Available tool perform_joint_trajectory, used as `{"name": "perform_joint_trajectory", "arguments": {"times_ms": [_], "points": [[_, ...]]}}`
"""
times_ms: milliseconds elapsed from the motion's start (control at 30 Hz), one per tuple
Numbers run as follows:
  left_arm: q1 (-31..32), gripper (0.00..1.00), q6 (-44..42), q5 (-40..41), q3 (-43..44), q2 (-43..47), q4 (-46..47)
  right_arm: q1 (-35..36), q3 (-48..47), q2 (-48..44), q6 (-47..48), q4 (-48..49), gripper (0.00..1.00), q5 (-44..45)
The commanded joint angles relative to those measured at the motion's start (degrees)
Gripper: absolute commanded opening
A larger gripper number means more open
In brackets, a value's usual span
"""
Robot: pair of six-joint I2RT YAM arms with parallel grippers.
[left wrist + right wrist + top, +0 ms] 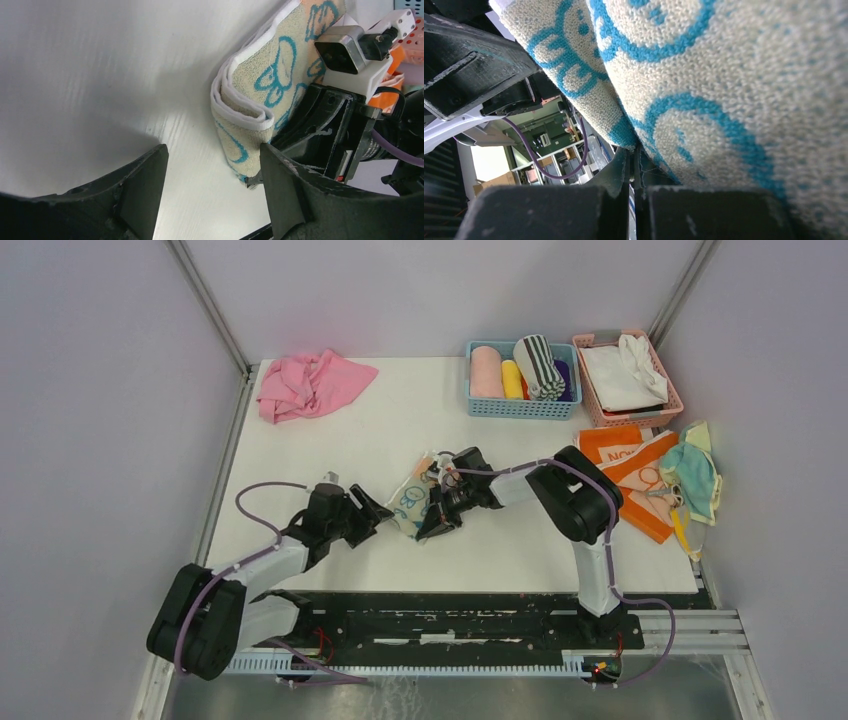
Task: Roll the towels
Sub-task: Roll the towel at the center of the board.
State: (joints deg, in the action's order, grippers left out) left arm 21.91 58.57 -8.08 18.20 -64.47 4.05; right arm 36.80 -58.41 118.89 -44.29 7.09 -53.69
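The pale towel with teal bunny prints (pixel 410 498) lies partly folded at the table's middle; its layered edge shows in the left wrist view (pixel 260 85). My left gripper (pixel 377 510) is open and empty just left of it, and its fingers (pixel 140 190) frame bare table. My right gripper (pixel 434 523) is shut against the towel's right side. The cloth (pixel 724 75) drapes over its fingertips (pixel 633 155), and a bit of its edge is pinched between them. An orange towel with white lettering (pixel 625 465) and teal-and-yellow towels (pixel 692 475) lie at the right edge.
A pink cloth (pixel 310 383) lies bunched at the back left. A blue basket (pixel 522 410) with several rolled towels and a pink basket (pixel 592 400) holding white cloth stand at the back right. The right arm's wrist camera (pixel 350 50) looms close to my left gripper.
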Motion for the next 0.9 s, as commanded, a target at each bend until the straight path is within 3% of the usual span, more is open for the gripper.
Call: {"name": "perform_joint_trajectory", "arguments": {"times_ms": [0, 233, 467, 733, 867], "points": [[-0.07, 0.72, -1.75, -1.49, 0.62, -4.83, 7.95, -0.60, -2.16, 1.21, -0.23, 0.21, 0.01, -0.92], [-0.07, 0.50, -0.34, -0.26, 2.04, -13.57, 9.37, -0.59, -4.31, -0.42, 3.24, -4.82, 0.02, 0.75], [-0.07, 0.35, 2.56, 2.83, 2.80, -19.35, 5.52, 0.36, -7.54, -6.96, 12.54, -17.53, 0.27, 7.54], [-0.03, 0.32, 3.93, 3.12, 2.87, -22.68, 4.51, 7.36, -10.26, -19.33, 28.42, -30.53, 0.41, 31.73], [-0.07, 0.32, 3.96, 2.91, 3.39, -23.02, 4.03, 13.62, -9.97, -22.55, 34.66, -30.49, 0.48, 46.10]]}}
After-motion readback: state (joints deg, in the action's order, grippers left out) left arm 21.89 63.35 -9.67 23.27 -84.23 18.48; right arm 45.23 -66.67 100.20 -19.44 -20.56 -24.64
